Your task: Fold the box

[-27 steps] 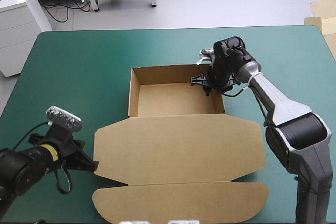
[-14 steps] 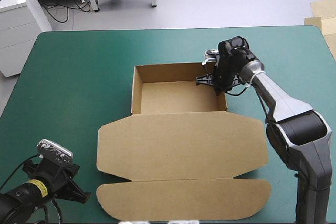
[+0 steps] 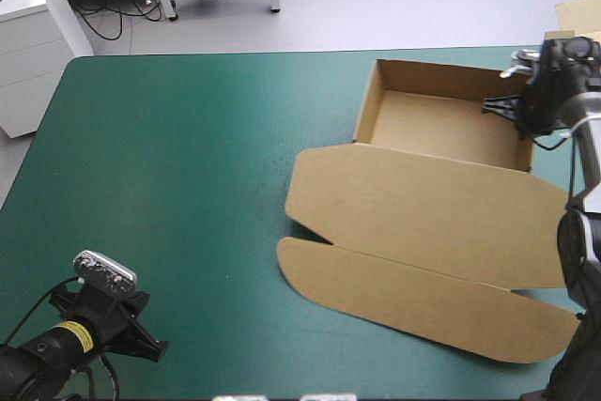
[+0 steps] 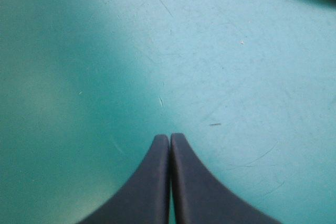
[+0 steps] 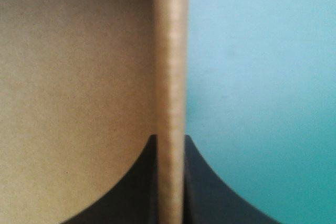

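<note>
Your box [image 3: 423, 204] sits far right on the table [image 3: 188, 185]: walls up, lid lying flat, so only the lid seems left. The right end effector [image 3: 519, 112] clamps its right wall; the left end effector [image 4: 169, 137] is together, empty.

Tabletop [image 3: 188, 185]: uniform teal-green cover, marked with fine pale scratches [image 4: 161, 101] in the left wrist view. Box [image 3: 423, 204], right half of the high view: plain brown board throughout; its wall edge [image 5: 170, 77] shows a paler brown. Left gripper [image 4: 169, 139] and right gripper [image 5: 170, 142]: black jaws. Left arm [image 3: 28, 363], lower left: black with a yellow band [image 3: 66, 331].
</note>
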Motion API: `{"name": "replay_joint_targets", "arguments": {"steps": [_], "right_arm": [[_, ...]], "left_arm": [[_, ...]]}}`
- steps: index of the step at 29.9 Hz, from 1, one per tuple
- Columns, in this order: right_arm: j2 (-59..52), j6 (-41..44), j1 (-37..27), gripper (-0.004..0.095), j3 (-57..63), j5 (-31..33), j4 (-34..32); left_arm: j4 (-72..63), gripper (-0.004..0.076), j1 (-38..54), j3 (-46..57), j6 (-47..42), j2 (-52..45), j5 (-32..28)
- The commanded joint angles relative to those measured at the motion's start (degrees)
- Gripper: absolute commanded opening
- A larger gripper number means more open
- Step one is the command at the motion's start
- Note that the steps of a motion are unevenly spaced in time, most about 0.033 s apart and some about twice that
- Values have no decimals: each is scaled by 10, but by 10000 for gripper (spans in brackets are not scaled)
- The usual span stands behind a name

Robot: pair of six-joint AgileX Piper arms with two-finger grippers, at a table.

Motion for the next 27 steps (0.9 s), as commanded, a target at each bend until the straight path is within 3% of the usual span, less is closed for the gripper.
{"name": "replay_joint_targets", "arguments": {"steps": [1,7,12,19,23,27], "right_arm": [[-40,-9,-85,-20,-16,12,-3],[-35,-9,-195,-19,-15,12,33],[-35,-9,-226,-7,-15,12,29],[-35,-9,-225,276,-15,13,1],[-36,-9,-225,442,-15,13,-35],[-49,-9,-225,467,-15,13,-49]], "left_arm": [[2,-10,-3,-15,-3,2,-30],[2,-10,-3,4,-3,2,-54],[2,-10,-3,6,-3,2,-56],[2,-10,-3,3,-3,2,-48],[-4,-10,-3,-21,-3,2,0],[-4,-10,-3,-40,-3,1,29]]}}
